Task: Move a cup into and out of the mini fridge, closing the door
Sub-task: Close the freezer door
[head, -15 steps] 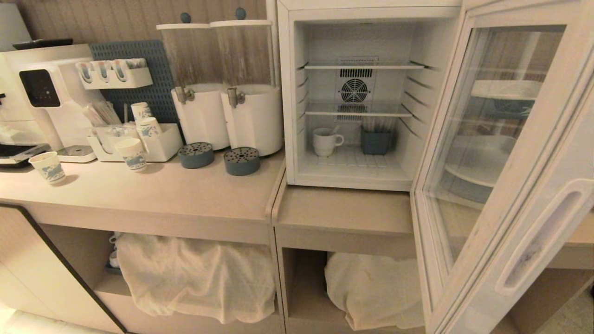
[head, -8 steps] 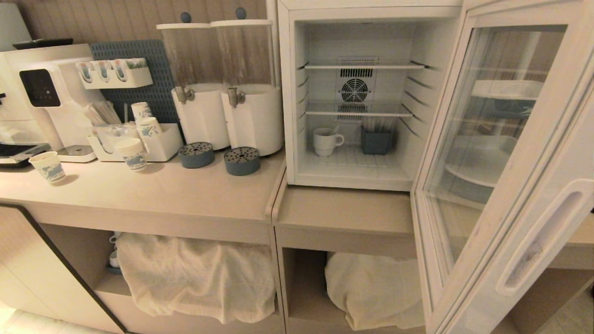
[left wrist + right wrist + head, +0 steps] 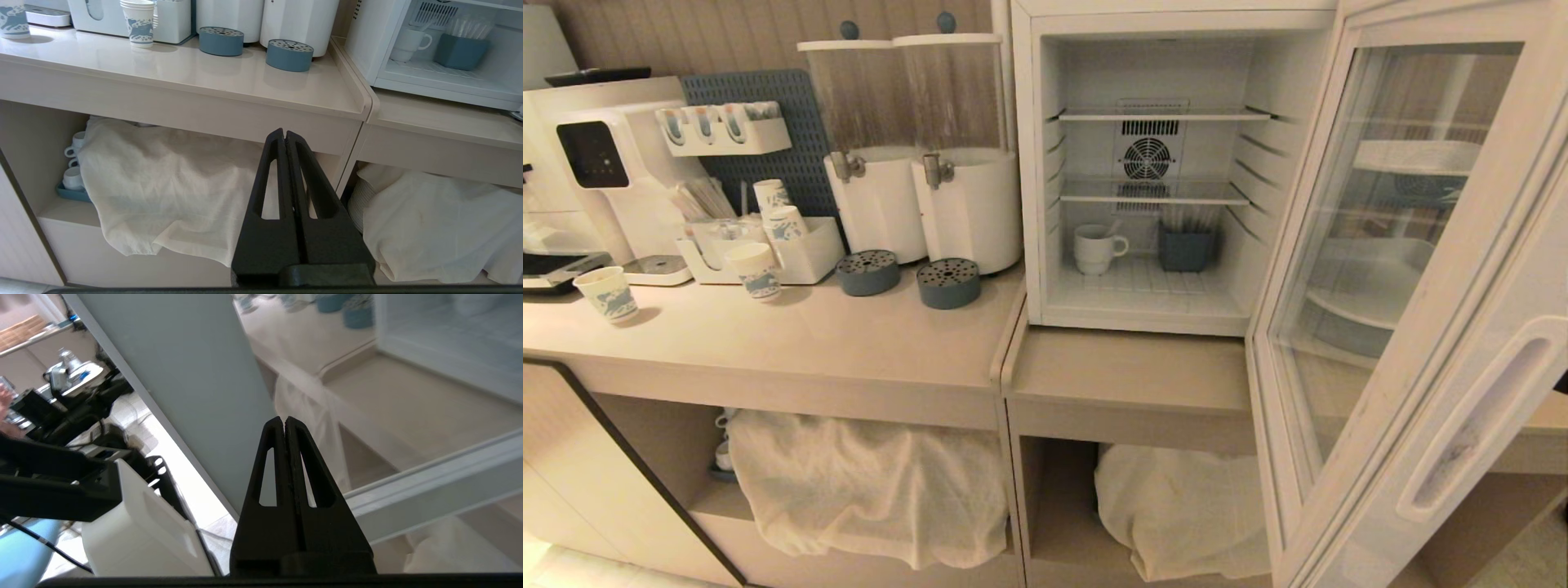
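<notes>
Head view shows the fridge [image 3: 1168, 171] standing on the counter [image 3: 849, 343] with its door [image 3: 1413, 310] swung wide open toward the camera. Inside are 2 wire shelves [image 3: 1156, 196], both bare, and a round fan grille [image 3: 1147, 158] on the back wall. 1 cup [image 3: 1094, 248] sits on the fridge floor at the left, handle pointing right; just to its right, apart from it, stands 1 blue holder [image 3: 1184, 247]. Neither arm appears in this view.

On the counter left of the fridge stand 2 white dispensers [image 3: 923, 155] side by side, with 2 blue drip trays [image 3: 907, 279] in front of them. Further left are 4 printed paper cups [image 3: 605, 294]: 2 loose on the counter, 2 in or against a white organiser [image 3: 805, 253]. A white machine [image 3: 605, 163] sits at the far left. Below, 2 open compartments each hold 1 pale cloth [image 3: 874, 482].

Left gripper [image 3: 285, 136] hangs in front of the counter edge, low and well away from the fridge, its 2 fingers pressed together on nothing. Right gripper [image 3: 284, 422] sits at the outer side of the door near its lower frame, fingers likewise pressed together and holding nothing; whether it touches the door cannot be told.
</notes>
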Controlling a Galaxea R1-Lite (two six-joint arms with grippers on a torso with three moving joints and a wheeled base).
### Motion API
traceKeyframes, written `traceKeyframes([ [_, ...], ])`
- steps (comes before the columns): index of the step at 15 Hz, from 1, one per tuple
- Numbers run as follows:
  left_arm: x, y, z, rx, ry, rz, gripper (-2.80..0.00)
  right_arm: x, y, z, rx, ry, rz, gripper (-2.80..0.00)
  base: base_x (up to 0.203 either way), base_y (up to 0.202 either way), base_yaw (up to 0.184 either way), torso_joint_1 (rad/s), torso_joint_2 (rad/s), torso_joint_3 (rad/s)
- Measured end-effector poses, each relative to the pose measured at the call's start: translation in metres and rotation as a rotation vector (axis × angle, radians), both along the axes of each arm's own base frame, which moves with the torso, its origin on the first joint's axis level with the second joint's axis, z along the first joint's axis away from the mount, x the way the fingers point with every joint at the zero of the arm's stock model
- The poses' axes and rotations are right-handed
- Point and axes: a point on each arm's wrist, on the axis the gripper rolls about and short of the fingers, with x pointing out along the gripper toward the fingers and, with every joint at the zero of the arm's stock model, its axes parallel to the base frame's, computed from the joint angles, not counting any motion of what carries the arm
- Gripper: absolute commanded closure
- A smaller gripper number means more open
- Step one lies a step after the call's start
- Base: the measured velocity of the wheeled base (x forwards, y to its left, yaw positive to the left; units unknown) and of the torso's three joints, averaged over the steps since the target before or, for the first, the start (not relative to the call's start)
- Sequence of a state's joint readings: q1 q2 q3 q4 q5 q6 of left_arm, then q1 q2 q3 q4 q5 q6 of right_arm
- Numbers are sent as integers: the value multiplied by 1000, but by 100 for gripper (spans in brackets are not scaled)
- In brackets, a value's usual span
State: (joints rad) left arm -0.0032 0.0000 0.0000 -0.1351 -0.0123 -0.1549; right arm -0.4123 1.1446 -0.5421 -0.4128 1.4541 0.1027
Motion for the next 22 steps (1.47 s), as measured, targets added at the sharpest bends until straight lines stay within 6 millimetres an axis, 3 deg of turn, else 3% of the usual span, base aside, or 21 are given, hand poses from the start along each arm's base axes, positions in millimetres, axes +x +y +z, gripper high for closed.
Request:
traceKeyframes([
  [9, 0, 0, 0, 0, 0, 0, 0, 18, 39, 1, -32, 70, -53, 0, 0, 0, 0, 0, 0, 0],
  [15, 0, 0, 0, -2, 0, 1, 0, 26, 98, 15, -61, 82, -112, 0, 0, 0, 0, 0, 0, 0],
  [18, 0, 0, 0, -3, 0, 0, 0, 44, 129, 25, -82, 74, -226, 0, 0, 0, 0, 0, 0, 0],
  [22, 0, 0, 0, -3, 0, 2, 0, 83, 162, 33, -90, 69, -370, 0, 0, 0, 0, 0, 0, 0],
])
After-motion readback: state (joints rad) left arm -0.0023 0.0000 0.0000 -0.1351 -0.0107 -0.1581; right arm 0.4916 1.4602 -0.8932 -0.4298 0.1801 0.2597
